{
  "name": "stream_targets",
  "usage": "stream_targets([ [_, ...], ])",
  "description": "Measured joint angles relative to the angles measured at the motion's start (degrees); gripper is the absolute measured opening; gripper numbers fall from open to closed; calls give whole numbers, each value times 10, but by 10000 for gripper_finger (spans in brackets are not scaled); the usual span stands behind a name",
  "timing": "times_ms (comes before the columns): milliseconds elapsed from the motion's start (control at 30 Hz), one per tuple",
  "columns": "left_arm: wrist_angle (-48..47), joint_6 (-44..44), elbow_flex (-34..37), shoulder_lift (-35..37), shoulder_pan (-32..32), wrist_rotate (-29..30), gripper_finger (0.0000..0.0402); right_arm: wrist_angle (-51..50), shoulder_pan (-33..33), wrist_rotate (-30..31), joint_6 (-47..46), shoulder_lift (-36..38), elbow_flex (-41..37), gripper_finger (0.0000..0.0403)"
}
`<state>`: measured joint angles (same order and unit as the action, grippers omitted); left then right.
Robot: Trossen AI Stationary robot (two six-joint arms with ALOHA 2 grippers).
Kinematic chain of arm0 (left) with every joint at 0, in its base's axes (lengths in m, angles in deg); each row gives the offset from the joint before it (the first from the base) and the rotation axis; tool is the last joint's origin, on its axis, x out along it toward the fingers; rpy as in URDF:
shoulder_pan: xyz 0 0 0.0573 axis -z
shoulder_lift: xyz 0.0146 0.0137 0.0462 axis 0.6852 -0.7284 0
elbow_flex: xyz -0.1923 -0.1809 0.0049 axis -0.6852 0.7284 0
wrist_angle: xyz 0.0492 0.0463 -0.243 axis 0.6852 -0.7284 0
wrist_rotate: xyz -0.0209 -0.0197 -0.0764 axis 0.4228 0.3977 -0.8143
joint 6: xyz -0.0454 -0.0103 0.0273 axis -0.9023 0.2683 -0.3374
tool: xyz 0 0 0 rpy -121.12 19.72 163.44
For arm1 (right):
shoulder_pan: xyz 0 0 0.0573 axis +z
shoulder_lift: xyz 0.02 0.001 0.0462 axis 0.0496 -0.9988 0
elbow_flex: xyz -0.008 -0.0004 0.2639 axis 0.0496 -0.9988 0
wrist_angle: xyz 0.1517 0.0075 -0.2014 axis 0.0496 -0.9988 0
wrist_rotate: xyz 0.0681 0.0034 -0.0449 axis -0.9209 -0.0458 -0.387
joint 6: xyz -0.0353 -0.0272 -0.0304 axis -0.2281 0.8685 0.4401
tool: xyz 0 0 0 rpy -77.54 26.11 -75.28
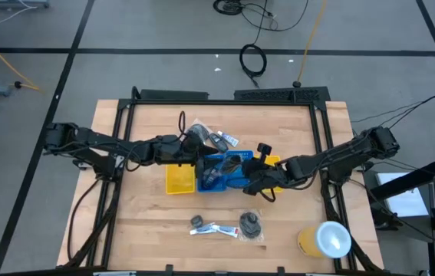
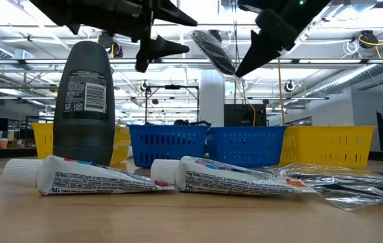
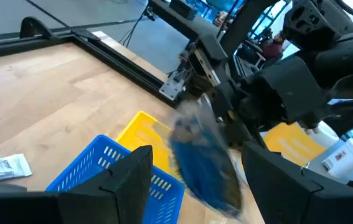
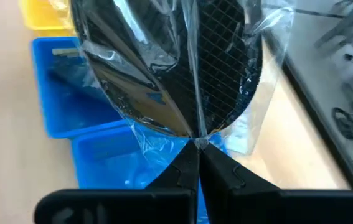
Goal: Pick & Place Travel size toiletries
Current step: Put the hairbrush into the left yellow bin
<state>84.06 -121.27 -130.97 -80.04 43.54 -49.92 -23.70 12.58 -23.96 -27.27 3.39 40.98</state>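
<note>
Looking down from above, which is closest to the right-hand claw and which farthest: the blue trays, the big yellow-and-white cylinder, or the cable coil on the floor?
From the right gripper:
1. Blue trays, right beside it at mid-table.
2. Yellow-and-white cylinder, at the table's near right corner.
3. Cable coil, on the floor beyond the table's far edge.

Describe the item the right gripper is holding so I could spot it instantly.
Find the blue trays mid-table. Just above them, the right gripper pinches a round dark mesh pad sealed in clear plastic. Unlike the tubes and grey bottle at the table's front, it hangs in the air.
</note>
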Motion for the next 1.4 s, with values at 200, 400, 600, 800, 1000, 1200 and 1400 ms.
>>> stream_targets([
  [200,46,-15,0,-31,0,-20,246,-3,-12,0,4,0,0,0],
  [400,63,-16,0,-42,0,-15,246,-2,-13,-1,6,0,0,0],
  [600,69,-33,-1,-61,0,0,245,29,-13,-2,28,0,0,0],
  [800,63,-43,-6,-76,0,0,177,30,-12,-3,33,0,0,0],
  [1000,64,-14,-6,-74,0,-14,32,28,-12,-17,30,0,0,0],
  [1200,40,-8,-6,-73,-1,-10,18,26,-11,-21,30,0,0,4],
  [1400,31,2,-6,-73,-1,-11,13,26,-11,-18,30,0,0,41],
])
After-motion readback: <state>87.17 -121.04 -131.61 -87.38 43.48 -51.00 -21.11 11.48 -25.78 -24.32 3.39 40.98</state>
